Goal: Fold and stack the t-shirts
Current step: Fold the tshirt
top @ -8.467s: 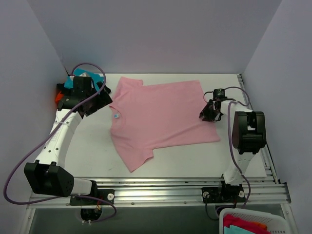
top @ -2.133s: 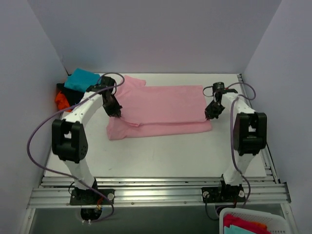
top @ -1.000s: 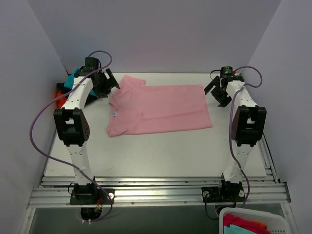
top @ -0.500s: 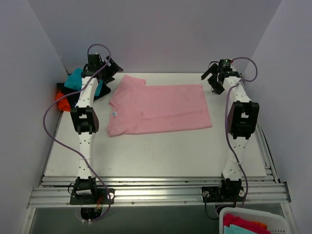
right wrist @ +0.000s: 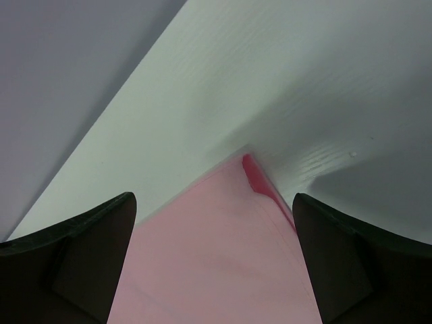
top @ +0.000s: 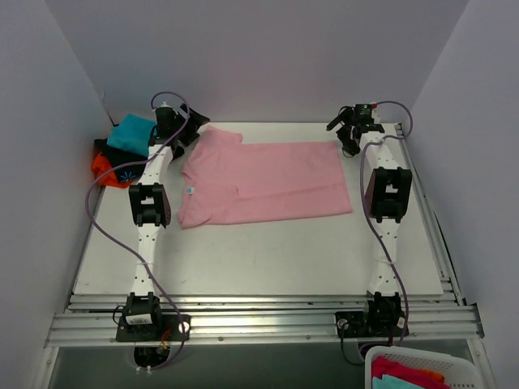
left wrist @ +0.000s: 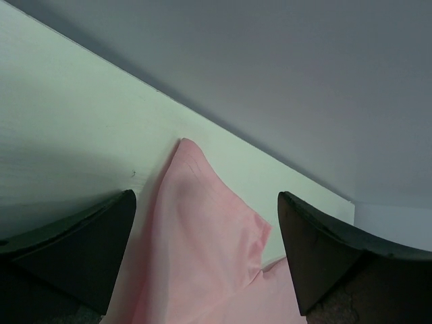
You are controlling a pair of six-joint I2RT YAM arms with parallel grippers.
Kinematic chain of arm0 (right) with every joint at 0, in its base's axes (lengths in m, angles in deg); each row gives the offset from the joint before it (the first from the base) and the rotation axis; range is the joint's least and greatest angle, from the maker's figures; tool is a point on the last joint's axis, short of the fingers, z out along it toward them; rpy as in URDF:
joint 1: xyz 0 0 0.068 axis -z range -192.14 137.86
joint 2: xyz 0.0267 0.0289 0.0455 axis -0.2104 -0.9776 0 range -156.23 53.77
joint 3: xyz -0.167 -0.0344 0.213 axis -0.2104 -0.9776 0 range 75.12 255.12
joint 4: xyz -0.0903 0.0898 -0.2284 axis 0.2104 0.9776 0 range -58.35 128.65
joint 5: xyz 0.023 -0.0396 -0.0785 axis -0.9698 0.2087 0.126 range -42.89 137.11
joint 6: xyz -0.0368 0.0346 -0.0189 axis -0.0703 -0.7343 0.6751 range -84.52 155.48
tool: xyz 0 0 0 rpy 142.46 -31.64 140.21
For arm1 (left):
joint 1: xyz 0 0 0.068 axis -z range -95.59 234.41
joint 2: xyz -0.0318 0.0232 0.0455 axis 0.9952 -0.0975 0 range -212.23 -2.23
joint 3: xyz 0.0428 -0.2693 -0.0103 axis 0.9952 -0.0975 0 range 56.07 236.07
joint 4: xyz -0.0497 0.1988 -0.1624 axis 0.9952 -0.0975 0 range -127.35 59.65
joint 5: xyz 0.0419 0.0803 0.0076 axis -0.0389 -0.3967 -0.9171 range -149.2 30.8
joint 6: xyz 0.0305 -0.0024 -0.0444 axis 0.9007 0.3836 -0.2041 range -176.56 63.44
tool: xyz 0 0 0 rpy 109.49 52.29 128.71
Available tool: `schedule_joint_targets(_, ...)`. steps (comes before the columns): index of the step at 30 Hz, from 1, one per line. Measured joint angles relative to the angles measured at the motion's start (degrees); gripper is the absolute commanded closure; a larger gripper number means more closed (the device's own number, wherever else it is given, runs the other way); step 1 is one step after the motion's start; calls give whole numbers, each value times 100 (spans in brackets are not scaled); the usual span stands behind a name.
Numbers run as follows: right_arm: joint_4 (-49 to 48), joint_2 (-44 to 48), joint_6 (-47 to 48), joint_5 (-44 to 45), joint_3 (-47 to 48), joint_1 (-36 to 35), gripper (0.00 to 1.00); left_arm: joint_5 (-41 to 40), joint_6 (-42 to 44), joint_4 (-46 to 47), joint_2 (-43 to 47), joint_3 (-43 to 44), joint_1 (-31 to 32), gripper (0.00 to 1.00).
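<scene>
A light-pink t-shirt (top: 268, 182) lies folded in half lengthwise on the white table (top: 259, 259), with one sleeve (top: 220, 136) at the far left. My left gripper (top: 193, 127) hovers open by that sleeve; in the left wrist view the pink sleeve (left wrist: 202, 243) lies below and between its dark fingers (left wrist: 74, 253), untouched. My right gripper (top: 345, 132) hangs open over the shirt's far right corner (right wrist: 253, 169), with the pink cloth (right wrist: 216, 270) showing between its fingers (right wrist: 364, 260). Teal (top: 134, 130), black starburst-print (top: 123, 167) and orange-red (top: 100, 167) t-shirts sit piled at the far left.
Grey walls close in the table at the back and on both sides. Both arms stretch far out from their bases (top: 146, 320) along the table's sides. A white basket (top: 413, 369) holding teal and red cloth stands below the table's near right corner.
Both grippers have swung farther back to the pink shirt's far corners, and the arms are now stretched out almost straight. The shirt's near sleeve and near edge have been folded in.
</scene>
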Motion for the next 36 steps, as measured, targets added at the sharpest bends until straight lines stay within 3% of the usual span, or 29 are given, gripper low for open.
schedule_joint_targets(1,0,0,-20,-17,0,-4,4,-17,-31,68,-13,2,15,9)
schedule_joint_targets(5,-22,0,-96,-39,0,-7,4,-87,-144,164,-131,11,59,57)
schedule_joint_targets(8,-46,-7,-129,-44,0,-7,8,-72,-227,295,-291,9,76,70)
schedule_joint_targets(12,-223,-107,-151,-105,2,-7,11,-44,-286,367,-365,9,87,97)
schedule_joint_targets(25,-422,-479,-170,-28,433,-96,34,114,-282,570,-334,-160,59,98)
schedule_joint_targets(28,-380,-564,-173,74,599,-186,44,149,-271,568,-280,-236,46,98)
schedule_joint_targets(31,-297,-564,-168,120,640,-234,60,186,-243,560,-236,-297,26,98)
schedule_joint_targets(35,-188,-564,-160,175,643,-280,96,243,-225,557,-225,-315,9,98)
schedule_joint_targets(36,-142,-564,-142,184,643,-282,99,249,-225,557,-225,-317,7,98)
